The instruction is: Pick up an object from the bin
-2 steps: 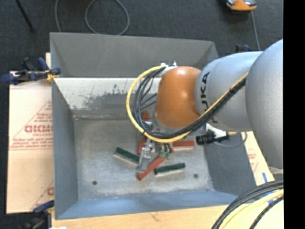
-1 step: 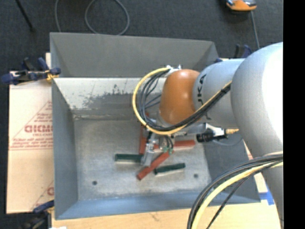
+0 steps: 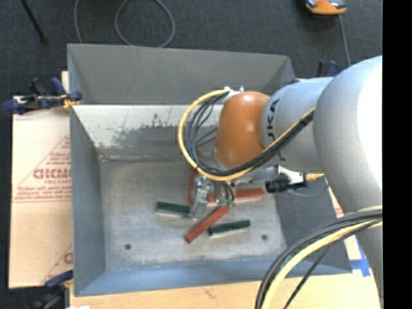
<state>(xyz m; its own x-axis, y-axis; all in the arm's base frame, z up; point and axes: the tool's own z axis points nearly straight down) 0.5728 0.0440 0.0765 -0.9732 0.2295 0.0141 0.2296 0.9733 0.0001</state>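
My gripper (image 3: pixel 203 198) hangs low over the middle of the bin floor, below the orange wrist cover. Just left of it lies a dark green stick (image 3: pixel 172 208), flat on the floor. A red stick (image 3: pixel 205 226) lies slanted right below the gripper, its upper end reaching under it. Beside that, a second dark green stick (image 3: pixel 228 226) lies nearly level. Another red stick (image 3: pixel 249 195) lies to the right of the gripper, partly hidden by the arm. A red piece (image 3: pixel 192 187) shows upright at the gripper's left edge; whether it is held I cannot make out.
The sticks lie together in the middle of the bin floor. The arm and its looped cables cover the bin's right and back part. The bin's sloped walls rise on all sides.
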